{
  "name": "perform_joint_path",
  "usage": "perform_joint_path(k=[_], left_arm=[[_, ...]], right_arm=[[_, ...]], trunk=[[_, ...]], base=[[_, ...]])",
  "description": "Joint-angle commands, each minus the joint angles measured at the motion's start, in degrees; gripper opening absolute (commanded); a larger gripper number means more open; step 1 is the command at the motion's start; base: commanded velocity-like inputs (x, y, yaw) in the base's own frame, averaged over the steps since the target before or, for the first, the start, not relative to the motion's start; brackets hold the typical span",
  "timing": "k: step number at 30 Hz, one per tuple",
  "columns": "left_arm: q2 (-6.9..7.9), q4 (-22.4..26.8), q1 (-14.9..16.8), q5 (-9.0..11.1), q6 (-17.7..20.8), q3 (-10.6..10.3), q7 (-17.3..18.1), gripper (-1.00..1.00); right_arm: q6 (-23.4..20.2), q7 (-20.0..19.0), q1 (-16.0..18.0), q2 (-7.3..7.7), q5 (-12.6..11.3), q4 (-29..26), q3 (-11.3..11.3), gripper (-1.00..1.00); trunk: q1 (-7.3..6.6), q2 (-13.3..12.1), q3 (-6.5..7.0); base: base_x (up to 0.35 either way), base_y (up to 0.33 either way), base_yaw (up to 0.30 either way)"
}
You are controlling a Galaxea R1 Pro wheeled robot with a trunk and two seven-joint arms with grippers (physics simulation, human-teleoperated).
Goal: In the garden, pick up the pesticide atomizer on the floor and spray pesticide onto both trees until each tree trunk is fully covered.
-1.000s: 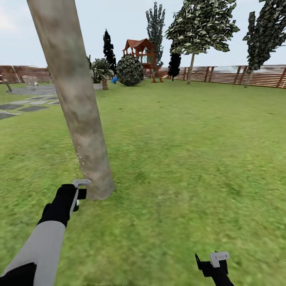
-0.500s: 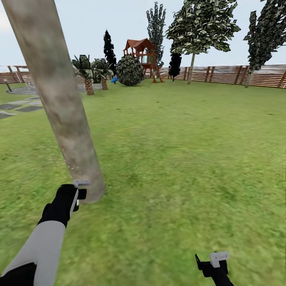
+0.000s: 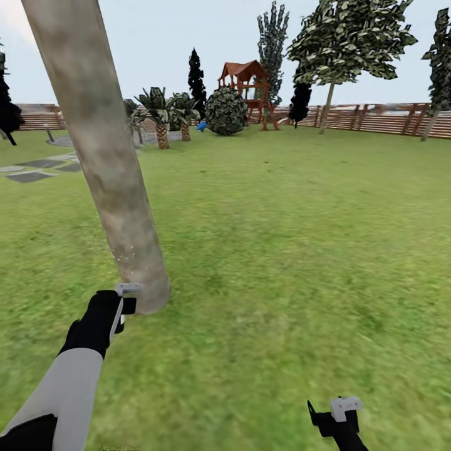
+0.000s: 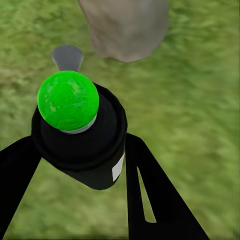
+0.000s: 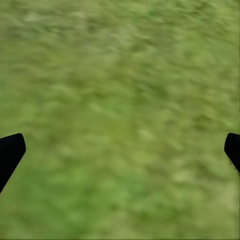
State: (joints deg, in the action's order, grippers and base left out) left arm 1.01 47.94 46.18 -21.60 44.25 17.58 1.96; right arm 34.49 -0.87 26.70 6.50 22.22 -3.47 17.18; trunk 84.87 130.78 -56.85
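While the left end effector (image 4: 82,165) grips the atomizer (image 4: 80,145) between its two dark fingers (image 4: 150,200), closed snugly on the black body, the green cap faces the camera in the left wrist view and the base of the trunk (image 4: 125,27) sits just beyond it. In the head view the same end effector (image 3: 122,304) is held low, just beside the foot of the trunk (image 3: 106,156), with faint pale specks on the bark a little above it.

The atomizer looks like a small, rigid, light bottle; its smooth round wall probably slips easily, so a hold across the middle of the body, as here, seems the safest, clear of the cap and nozzle. The cap shows green here, not red.

The right end effector (image 3: 338,416) hangs low over the grass (image 3: 300,250), fingers spread wide with nothing between them; the right wrist view shows its tips (image 5: 10,152) far apart above blurred lawn.

The nozzle cannot be made out, nor which way it points. The trunk's upper part is cut off by the frame, and its far side is hidden, so how much of it is covered cannot be judged. A leafy tree (image 3: 351,37) stands by the fence (image 3: 376,119), well apart.
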Motion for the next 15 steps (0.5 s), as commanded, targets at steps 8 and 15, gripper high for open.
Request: perform_joint_path(k=[8,15], left_arm=[[-0.23,0.5,0.2,-0.2,0.2,0.1,1.0,-1.00],[-0.12,0.7,0.7,-0.1,0.6,0.2,1.1,-1.00]], right_arm=[[0.2,-0.1,0.0,0.02,0.4,0.0,0.5,1.00],[0.2,0.0,0.0,0.09,0.4,0.0,0.6,1.00]], trunk=[[0.00,0.0,-0.05],[0.00,0.0,-0.05]], base=[[0.140,-0.268,0.079],[0.158,-0.257,0.000]])
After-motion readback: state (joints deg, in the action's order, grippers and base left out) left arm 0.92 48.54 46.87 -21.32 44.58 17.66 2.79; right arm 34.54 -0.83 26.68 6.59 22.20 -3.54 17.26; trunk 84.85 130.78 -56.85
